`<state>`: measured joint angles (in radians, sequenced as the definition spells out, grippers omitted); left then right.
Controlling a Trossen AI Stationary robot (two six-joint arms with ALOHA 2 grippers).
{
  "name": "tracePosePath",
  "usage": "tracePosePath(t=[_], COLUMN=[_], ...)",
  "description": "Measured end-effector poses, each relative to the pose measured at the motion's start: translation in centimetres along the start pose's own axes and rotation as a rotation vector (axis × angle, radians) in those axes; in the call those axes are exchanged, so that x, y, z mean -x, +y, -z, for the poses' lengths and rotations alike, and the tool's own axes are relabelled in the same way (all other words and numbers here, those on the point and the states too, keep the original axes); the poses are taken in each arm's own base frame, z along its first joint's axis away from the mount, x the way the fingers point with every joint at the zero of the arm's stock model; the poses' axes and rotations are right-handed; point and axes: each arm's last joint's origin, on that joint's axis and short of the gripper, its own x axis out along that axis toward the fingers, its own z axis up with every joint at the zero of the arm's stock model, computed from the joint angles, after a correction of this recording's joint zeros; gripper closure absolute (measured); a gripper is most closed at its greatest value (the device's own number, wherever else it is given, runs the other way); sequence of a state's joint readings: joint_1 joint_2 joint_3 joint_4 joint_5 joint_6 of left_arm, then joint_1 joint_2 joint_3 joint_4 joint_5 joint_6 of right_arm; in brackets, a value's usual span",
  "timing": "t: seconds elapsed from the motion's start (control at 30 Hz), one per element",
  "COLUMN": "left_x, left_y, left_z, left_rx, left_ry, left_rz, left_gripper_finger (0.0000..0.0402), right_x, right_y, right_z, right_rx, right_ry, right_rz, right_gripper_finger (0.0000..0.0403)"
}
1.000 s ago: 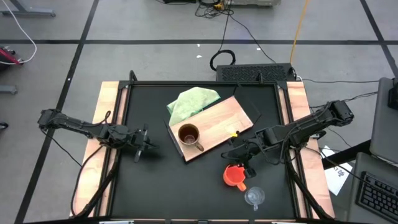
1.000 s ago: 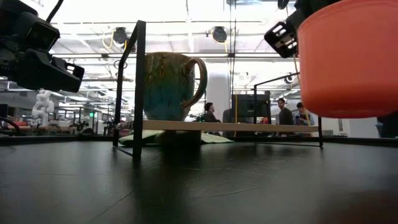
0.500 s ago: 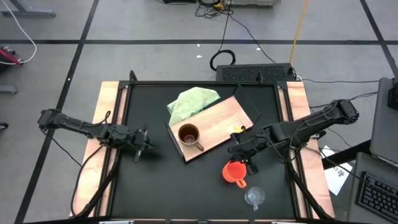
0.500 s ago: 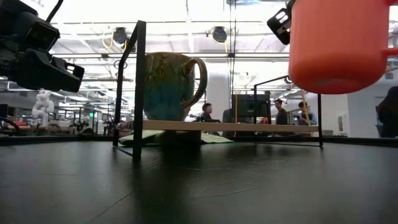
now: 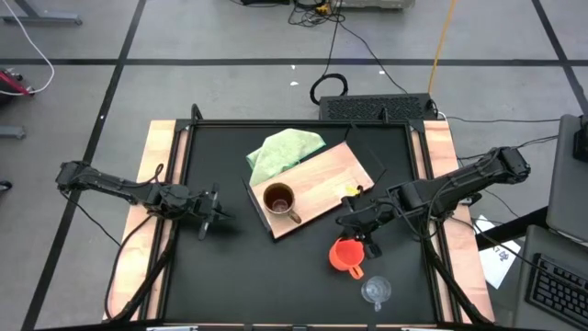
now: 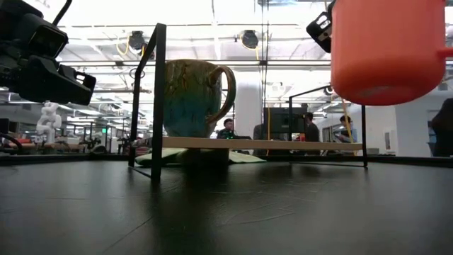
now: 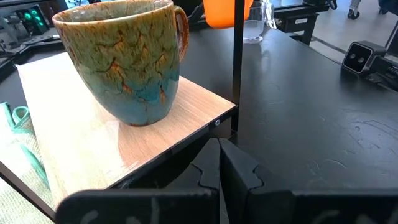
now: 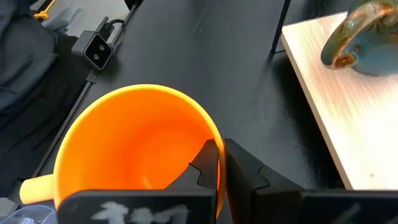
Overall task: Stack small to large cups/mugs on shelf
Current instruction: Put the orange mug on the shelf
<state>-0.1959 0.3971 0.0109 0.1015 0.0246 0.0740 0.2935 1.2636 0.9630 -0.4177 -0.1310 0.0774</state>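
Note:
The brown mug (image 5: pixel 279 199) stands upright on the near left corner of the wooden shelf (image 5: pixel 331 170); it also shows in the low view (image 6: pixel 195 98). My right gripper (image 5: pixel 366 241) is shut on the orange cup (image 5: pixel 345 255), held above the table (image 6: pixel 386 49) near the shelf's near right side. The clear glass cup (image 5: pixel 375 291) stands on the table near the front edge. My left gripper (image 5: pixel 216 216) is shut and empty, left of the shelf. My right gripper pinches the orange cup's rim (image 8: pixel 208 140), on the side opposite the handle (image 8: pixel 34 186), with one finger (image 8: pixel 208 163) inside the cup and the other outside. The cup hangs upright, mouth up, lifted clear of the table.
A light green cloth (image 5: pixel 285 150) lies under the shelf's far left end. The shelf stands on thin black legs (image 6: pixel 157 99). A small camera block (image 8: pixel 99 50) sits on the table near the orange cup. People show in the room beyond the table.
My right gripper has risen with the orange cup and drawn it a little toward the shelf; the cup stays upright and hangs higher above the table than before.

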Motion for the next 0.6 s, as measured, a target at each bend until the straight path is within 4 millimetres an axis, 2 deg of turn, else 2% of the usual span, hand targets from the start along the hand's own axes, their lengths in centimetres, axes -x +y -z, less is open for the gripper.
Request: tracePosePath(t=[0.2,0.6], left_x=[0.0,0.0], left_y=[0.0,0.0], left_z=[0.0,0.0], left_rx=[-0.002,-0.005], left_ry=[0.000,0.000], left_rz=[0.000,0.000], left_gripper_finger=[0.0396,0.0396], right_x=[0.9,5.0], right_y=[0.2,0.5], right_z=[-0.5,-0.3], right_rx=[0.005,0.050], right_ry=[-0.011,-0.152], right_rz=[-0.001,0.051], right_gripper_finger=[0.0402,0.0401])
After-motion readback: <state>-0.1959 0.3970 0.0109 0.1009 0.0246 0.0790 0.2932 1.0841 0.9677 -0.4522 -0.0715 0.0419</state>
